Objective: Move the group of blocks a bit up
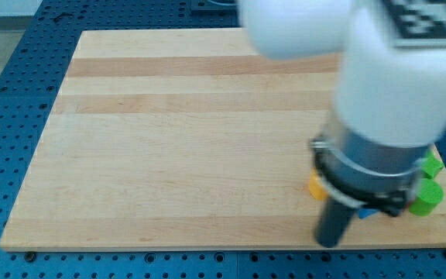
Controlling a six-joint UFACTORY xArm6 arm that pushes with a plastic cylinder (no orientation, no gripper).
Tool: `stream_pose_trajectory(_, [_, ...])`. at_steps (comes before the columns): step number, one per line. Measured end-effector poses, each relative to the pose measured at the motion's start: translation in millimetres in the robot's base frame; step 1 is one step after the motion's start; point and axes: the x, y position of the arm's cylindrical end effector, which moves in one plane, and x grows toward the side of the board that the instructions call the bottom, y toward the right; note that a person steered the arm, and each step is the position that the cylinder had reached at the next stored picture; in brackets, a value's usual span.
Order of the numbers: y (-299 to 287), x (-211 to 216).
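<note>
Crowding the view's lower right corner of the wooden bench [192, 139], the group of blocks is mostly hidden behind the arm's [393, 93] big white and grey body. A sliver of an orange block [314, 186] pokes out on the view's left of the arm, a bit of a blue block [368, 213] shows just under the dark collar, and two green blocks [425, 198] [433, 164] sit close together at the view's right, one above the other; their shapes are too covered to name. There are no fingers here, only the dark rod, and my tip [329, 242] rests near the bench's bottom edge, just below the orange block and left of the blue one. Blue perforated surface [6, 77] surrounds the bench.
</note>
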Motion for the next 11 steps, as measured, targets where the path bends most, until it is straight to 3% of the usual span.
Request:
stream_pose_trajectory(7, [95.4,-0.8])
stream_pose_trajectory(10, [33.5,-0.2])
stream_pose_trajectory(11, [-0.1,-28.9])
